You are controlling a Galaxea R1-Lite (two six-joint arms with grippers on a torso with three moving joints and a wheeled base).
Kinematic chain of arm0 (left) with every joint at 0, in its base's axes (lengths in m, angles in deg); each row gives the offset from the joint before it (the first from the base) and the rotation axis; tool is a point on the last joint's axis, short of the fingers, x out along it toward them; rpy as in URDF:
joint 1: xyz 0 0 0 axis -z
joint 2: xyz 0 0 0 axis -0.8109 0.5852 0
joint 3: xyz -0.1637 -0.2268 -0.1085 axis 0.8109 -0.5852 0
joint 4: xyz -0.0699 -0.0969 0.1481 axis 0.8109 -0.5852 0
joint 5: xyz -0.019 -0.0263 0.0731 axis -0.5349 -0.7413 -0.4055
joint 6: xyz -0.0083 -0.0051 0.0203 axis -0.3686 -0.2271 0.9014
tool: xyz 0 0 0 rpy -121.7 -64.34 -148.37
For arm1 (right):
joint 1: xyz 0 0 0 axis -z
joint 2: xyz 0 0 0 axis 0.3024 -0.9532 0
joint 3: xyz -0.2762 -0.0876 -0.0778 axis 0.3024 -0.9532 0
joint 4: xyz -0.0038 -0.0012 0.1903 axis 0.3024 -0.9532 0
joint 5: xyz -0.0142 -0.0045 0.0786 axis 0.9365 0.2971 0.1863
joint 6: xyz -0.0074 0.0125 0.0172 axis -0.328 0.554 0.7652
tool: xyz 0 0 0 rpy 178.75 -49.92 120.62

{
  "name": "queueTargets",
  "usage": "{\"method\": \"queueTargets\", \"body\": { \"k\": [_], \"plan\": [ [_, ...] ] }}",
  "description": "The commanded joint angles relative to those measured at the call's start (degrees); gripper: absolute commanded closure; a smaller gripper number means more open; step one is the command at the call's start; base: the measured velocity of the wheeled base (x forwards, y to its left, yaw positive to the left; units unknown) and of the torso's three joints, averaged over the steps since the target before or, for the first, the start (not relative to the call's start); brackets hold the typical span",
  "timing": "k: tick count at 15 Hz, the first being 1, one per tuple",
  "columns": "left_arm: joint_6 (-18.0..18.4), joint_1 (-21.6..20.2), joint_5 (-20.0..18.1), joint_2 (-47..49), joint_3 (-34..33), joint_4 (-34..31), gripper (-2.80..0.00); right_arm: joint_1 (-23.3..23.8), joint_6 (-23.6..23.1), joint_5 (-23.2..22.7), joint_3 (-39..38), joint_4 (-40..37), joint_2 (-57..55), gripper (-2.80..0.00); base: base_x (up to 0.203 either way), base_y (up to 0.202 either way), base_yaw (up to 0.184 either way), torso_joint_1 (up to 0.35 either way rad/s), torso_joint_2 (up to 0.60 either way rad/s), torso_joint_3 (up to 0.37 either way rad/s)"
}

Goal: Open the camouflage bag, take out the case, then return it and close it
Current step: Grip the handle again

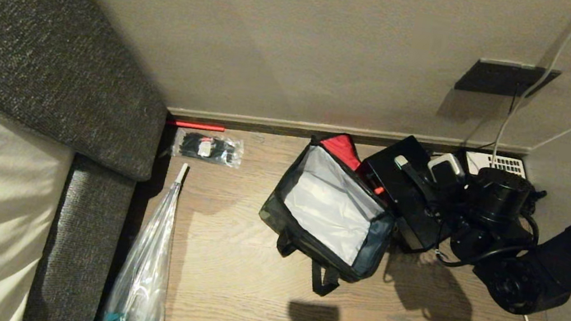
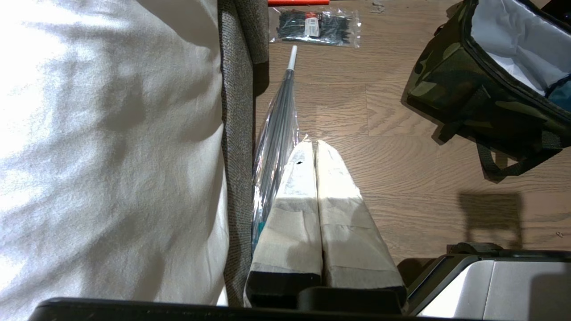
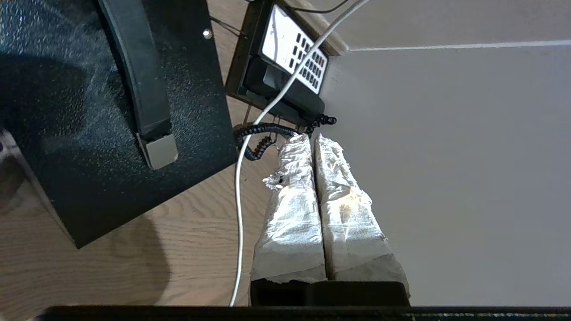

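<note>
The right gripper (image 3: 312, 147) has its two padded fingers pressed together with nothing between them. In the head view it hangs just beside the case (image 1: 404, 198), to the right of it, and in its wrist view the tips point past the case's edge at the black telephone (image 3: 285, 71) in the corner. The case is a flat black rectangle with a grab handle (image 3: 138, 76) running along its length. It lies on the wooden floor (image 1: 243, 290), out of the camouflage bag (image 1: 332, 207) and touching the bag's side that faces the robot's right. Its long axis runs diagonally from the wall towards the robot, roughly parallel to the bag's long side. The bag stands unzipped, its red-lined lid (image 1: 343, 147) folded back towards the wall and its silver interior showing empty. So the case sits between the right gripper and the bag, and returning it likely means carrying it across towards the robot's left. The left gripper (image 2: 314, 147), fingers also together and holding nothing, is parked beside the sofa (image 2: 234, 111), well away from the case, so the right arm is much nearer.
</note>
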Motion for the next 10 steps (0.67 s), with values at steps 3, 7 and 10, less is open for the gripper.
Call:
{"method": "queueTargets", "body": {
  "k": [3, 7, 10],
  "plan": [
    [0.0, 0.0, 0.0, 0.1, 0.0, 0.0, 0.00, 0.0, -0.1, 0.2, 0.6, 0.3, -2.1, 0.00, 0.000, 0.000, 0.000, 0.000, 0.00, 0.000],
    [0.0, 0.0, 0.0, 0.1, 0.0, 0.0, 0.00, 0.0, -0.1, -2.1, 1.9, -0.1, -6.3, -2.80, 0.000, 0.000, 0.000, 0.000, 0.00, 0.000],
    [0.0, 0.0, 0.0, 0.1, 0.0, 0.0, 0.00, 0.1, -0.1, -2.4, 7.1, 0.5, -11.7, -2.80, 0.000, 0.000, 0.000, 0.000, 0.00, 0.000]
  ]
}}
